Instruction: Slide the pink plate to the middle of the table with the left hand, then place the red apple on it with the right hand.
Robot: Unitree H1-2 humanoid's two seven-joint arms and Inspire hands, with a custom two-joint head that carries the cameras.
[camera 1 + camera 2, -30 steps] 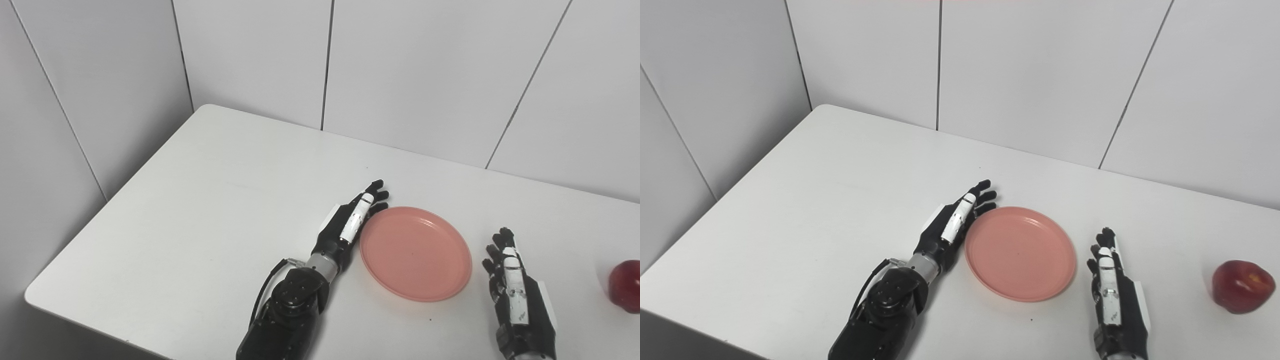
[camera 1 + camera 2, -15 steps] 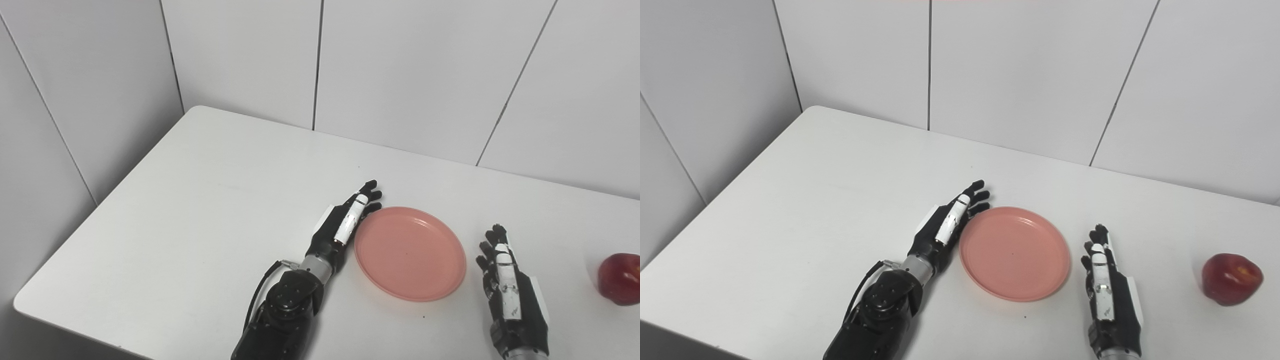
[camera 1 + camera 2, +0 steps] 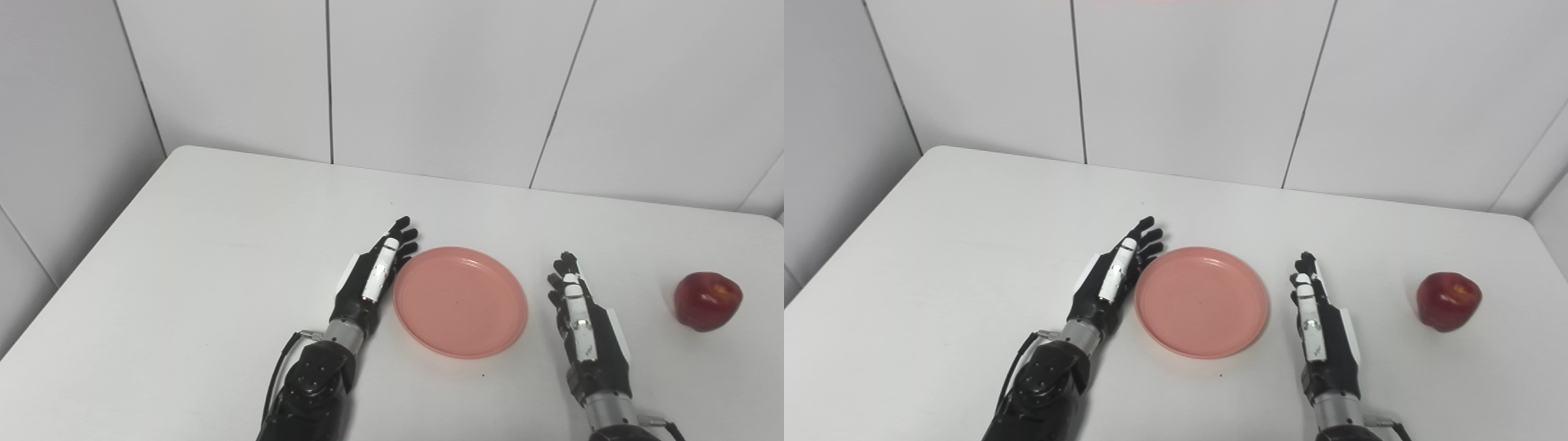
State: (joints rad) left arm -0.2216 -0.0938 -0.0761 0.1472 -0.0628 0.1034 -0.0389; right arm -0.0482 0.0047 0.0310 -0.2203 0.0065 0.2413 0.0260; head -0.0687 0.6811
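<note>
While both arms come up from the near edge of the white table [image 3: 202, 245], each hand lies flat with its fingers stretched out and holds nothing. Between them sits the pink plate [image 3: 460, 301], about halfway between the table's left and right edges and about midway between the near and far edges. Along the plate's left rim lies the left hand [image 3: 371, 277], right beside it. Off the plate's right rim, with a small gap, lies the right hand [image 3: 583, 318]. Farther right, near the table's right edge, the red apple [image 3: 708, 301] stands alone, well apart from the plate.
</note>
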